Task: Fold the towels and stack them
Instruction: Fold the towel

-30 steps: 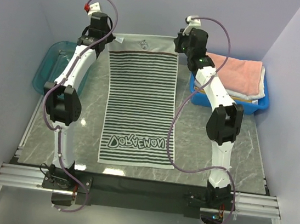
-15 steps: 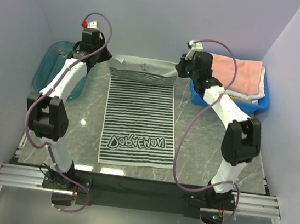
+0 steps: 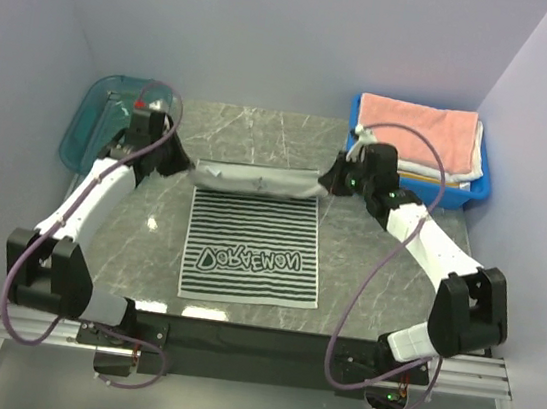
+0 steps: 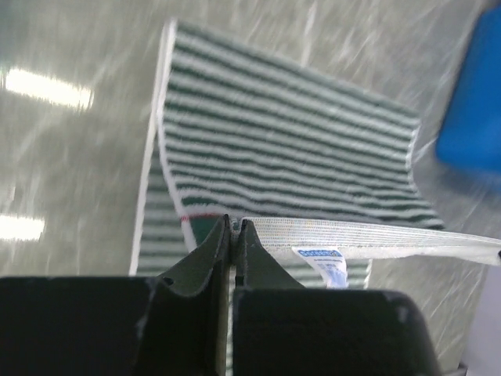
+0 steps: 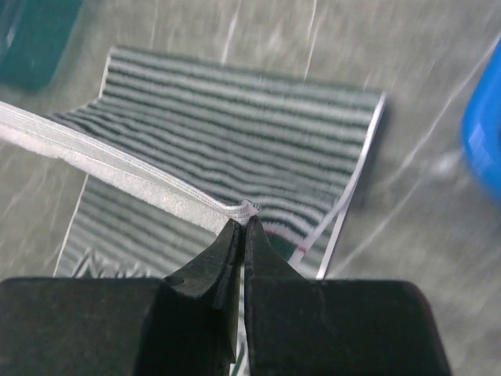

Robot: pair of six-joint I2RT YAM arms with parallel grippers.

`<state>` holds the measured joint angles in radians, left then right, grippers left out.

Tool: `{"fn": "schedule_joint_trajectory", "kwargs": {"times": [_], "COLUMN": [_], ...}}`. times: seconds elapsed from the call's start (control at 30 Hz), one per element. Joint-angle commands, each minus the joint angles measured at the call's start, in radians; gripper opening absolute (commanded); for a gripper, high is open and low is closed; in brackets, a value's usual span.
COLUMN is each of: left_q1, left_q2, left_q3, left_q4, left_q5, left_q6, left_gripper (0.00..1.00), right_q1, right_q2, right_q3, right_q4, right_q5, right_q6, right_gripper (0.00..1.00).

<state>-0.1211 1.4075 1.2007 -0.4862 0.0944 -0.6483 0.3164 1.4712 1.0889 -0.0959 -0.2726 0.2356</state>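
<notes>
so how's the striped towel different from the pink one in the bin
The striped towel is dark-and-white with lettering; the pink towel is plain salmon. The striped towel lies spread on the table, its far edge lifted, pinched by the left gripper and right gripper; the pink towel sits folded in the blue bin, untouched. Both are soft cloths.

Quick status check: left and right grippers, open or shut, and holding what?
Left gripper: shut on the left corner of the striped towel.
Right gripper: shut on the same towel's right corner.

Towel [image 3: 252,247] mid table [image 3: 152,249], left bin [image 3: 79,134] behind-left of it, right bin [image 3: 461,197] behind-right — folded towels [image 3: 419,133] inside
</notes>
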Motion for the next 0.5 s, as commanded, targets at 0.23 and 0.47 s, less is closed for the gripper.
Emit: {"fn": "schedule_joint_trajectory", "kwargs": {"times": [0.23,0.47], "left_q1": [0.061,0.061], "left_q2": [-0.260,-0.277], "left_q3": [-0.327,-0.601], "left_q4": [-0.117,0.107], "left_q5": [-0.137,-0.088], "left_q6": [-0.059,-0.235], "left_gripper": [0.00,0.01], "right_q1": [-0.037,-0.039], "right_q2": [-0.273,-0.117], "right_q3": [-0.346,-0.458], "right_q4": [-0.067,0.041], "right_q5": [-0.032,-0.141], "right_q6": [0.133,0.218], "right_gripper": [0.00,0.00]}}
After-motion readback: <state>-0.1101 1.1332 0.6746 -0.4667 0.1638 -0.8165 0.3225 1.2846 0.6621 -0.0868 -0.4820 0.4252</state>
